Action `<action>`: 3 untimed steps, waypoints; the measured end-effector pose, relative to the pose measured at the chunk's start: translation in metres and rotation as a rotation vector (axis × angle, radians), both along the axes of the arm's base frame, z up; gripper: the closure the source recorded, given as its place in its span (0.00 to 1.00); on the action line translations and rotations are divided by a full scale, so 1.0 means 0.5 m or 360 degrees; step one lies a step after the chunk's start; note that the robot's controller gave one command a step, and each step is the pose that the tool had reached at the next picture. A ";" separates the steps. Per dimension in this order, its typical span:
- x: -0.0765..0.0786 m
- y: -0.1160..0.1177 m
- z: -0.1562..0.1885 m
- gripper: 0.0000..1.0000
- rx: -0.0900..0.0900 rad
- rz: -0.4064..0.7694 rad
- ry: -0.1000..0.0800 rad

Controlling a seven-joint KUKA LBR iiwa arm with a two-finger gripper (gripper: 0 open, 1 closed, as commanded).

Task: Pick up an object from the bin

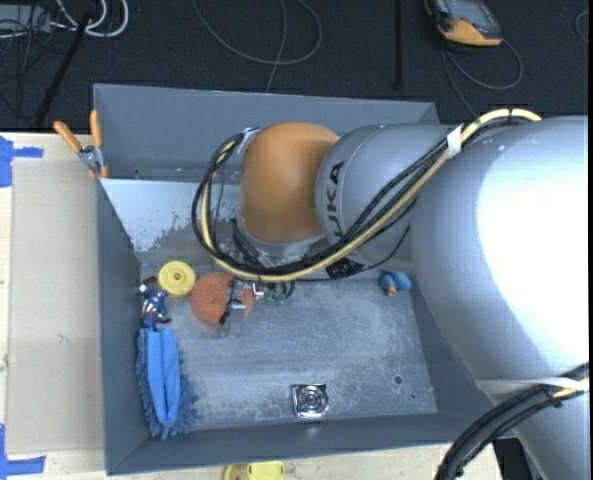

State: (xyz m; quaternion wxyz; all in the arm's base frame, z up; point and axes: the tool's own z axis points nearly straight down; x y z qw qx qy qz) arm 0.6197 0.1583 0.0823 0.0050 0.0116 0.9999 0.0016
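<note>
One rounded orange-red object (209, 298), dome-like in outline, rested on the floor of the grey bin (121, 368), in its left half, near mid-depth.

Bright overhead light; glare on the silver arm (516, 238); soft shadow beneath it on the bin floor (356, 358).

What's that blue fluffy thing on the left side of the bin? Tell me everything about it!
The blue fluffy thing is long and narrow, bright blue all over, and looks soft and shaggy like a cloth duster, with fringy edges. It lies flat on the floor of the bin, stretched along the foot of the left wall and ending near the front left corner. Its far end reaches a small toy figure; whether the two touch is hard to tell. Nothing lies on top of it.
</note>
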 end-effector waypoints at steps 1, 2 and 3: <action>-0.015 -0.019 -0.026 0.00 -0.0003 0.0053 0.0013; 0.002 -0.018 -0.023 1.00 -0.0004 0.0059 0.0010; 0.002 -0.018 -0.023 1.00 -0.0004 0.0059 0.0010</action>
